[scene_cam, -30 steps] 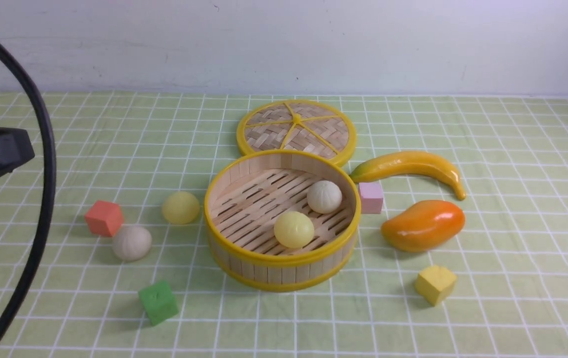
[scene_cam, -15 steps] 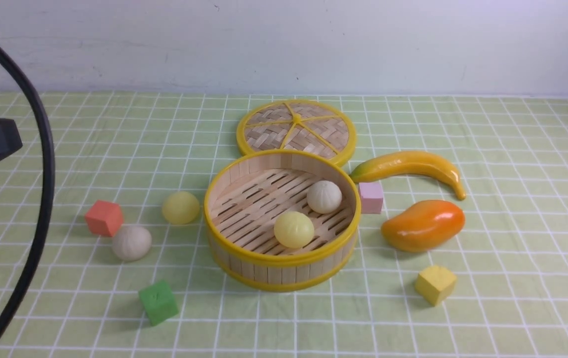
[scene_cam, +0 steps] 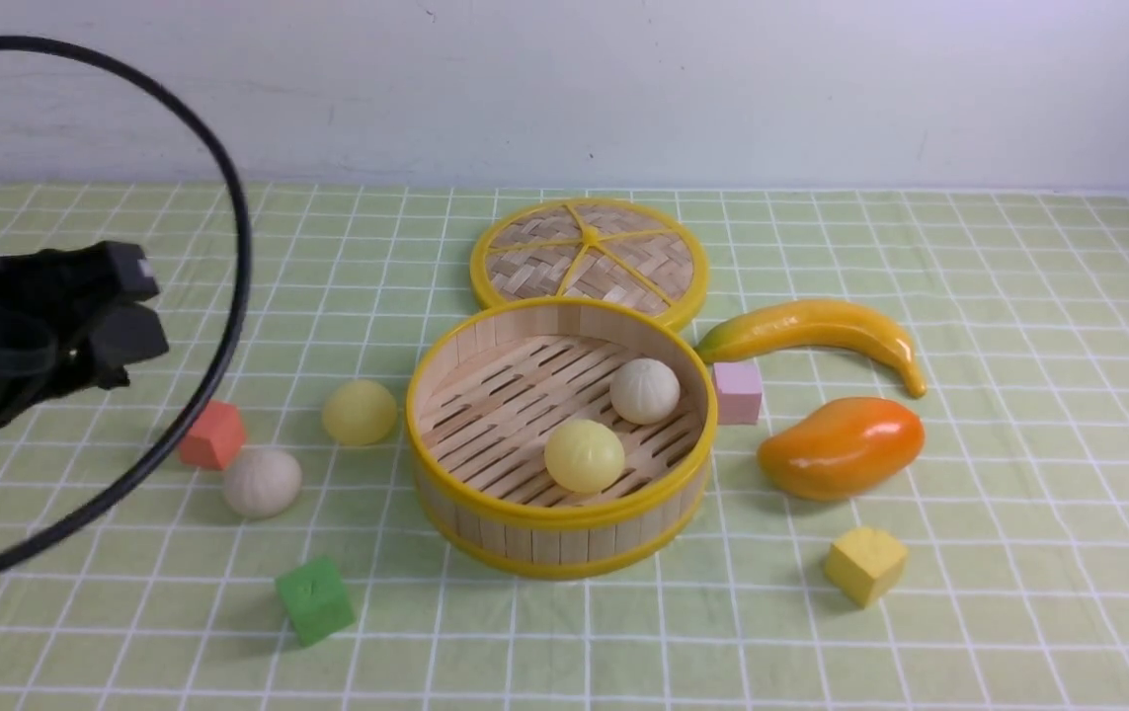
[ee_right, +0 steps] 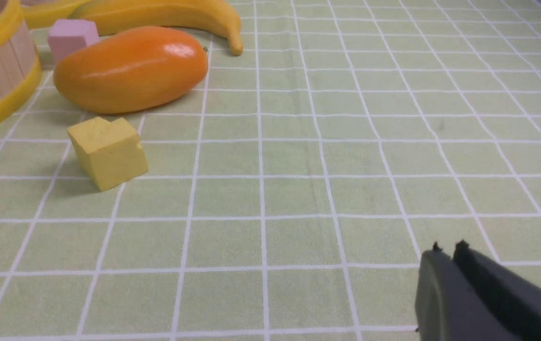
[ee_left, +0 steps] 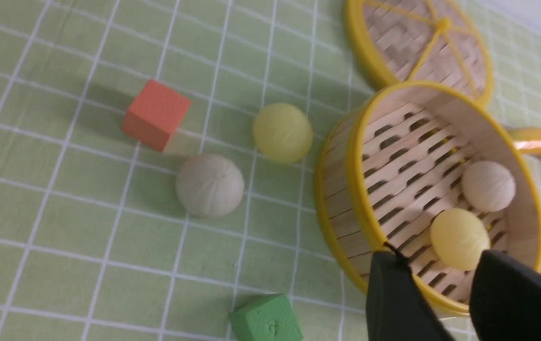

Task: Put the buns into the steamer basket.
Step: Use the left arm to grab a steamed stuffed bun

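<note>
The steamer basket (scene_cam: pixel 561 533) stands at the table's middle. It holds a pale yellow bun (scene_cam: pixel 584 455) and an off-white pleated bun (scene_cam: pixel 644 390). A second yellow bun (scene_cam: pixel 359 412) and a second off-white bun (scene_cam: pixel 262 482) lie on the cloth left of the basket. My left gripper (scene_cam: pixel 139 311) hovers at the far left, above and left of these two. In the left wrist view it (ee_left: pixel 436 260) is open and empty, with the basket (ee_left: pixel 341 208) and the loose buns (ee_left: pixel 282 132) (ee_left: pixel 209 184) ahead. My right gripper (ee_right: pixel 447 248) is shut and empty over bare cloth.
The woven lid (scene_cam: pixel 589 257) lies behind the basket. A banana (scene_cam: pixel 811 331), a mango (scene_cam: pixel 841 446), a pink cube (scene_cam: pixel 738 391) and a yellow cube (scene_cam: pixel 864 563) are to its right. A red cube (scene_cam: pixel 213 434) and a green cube (scene_cam: pixel 315 598) are at left. A black cable (scene_cam: pixel 233 296) loops there.
My left gripper has moved right, further into the front view, toward the red cube, and its cable has swung with it. The buns and the basket have not moved.
</note>
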`<state>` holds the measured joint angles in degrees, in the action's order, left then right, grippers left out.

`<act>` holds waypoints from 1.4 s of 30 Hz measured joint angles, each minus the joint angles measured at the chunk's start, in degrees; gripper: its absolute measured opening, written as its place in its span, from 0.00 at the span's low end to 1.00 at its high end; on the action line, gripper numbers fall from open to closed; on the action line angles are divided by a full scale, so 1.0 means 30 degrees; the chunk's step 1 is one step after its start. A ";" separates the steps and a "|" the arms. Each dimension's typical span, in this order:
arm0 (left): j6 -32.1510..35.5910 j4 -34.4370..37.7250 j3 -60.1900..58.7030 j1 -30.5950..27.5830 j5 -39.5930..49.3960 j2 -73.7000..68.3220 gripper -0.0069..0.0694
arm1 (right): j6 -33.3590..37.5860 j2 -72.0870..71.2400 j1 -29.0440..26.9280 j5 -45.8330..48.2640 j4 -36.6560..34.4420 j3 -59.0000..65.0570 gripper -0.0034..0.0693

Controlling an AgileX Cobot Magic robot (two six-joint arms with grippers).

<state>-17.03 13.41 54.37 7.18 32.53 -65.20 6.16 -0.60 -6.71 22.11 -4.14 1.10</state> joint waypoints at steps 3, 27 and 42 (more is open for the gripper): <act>-0.0133 -0.0439 0.1911 0.0000 0.1318 -0.2617 0.40 | 0.0000 0.0000 0.0000 0.0000 0.0000 0.0000 0.10; -0.2227 -0.4966 0.8914 0.0000 0.4543 -1.4917 0.40 | 0.0000 0.0000 -0.0021 0.0016 0.0000 0.0000 0.15; -0.2274 -0.4984 0.8935 0.0000 0.4498 -1.5612 0.26 | 0.0000 0.0000 -0.0021 0.0016 0.0000 0.0000 0.18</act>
<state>-23.85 -1.54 81.18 7.18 46.02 -112.04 6.16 -0.60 -6.77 22.15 -4.14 1.10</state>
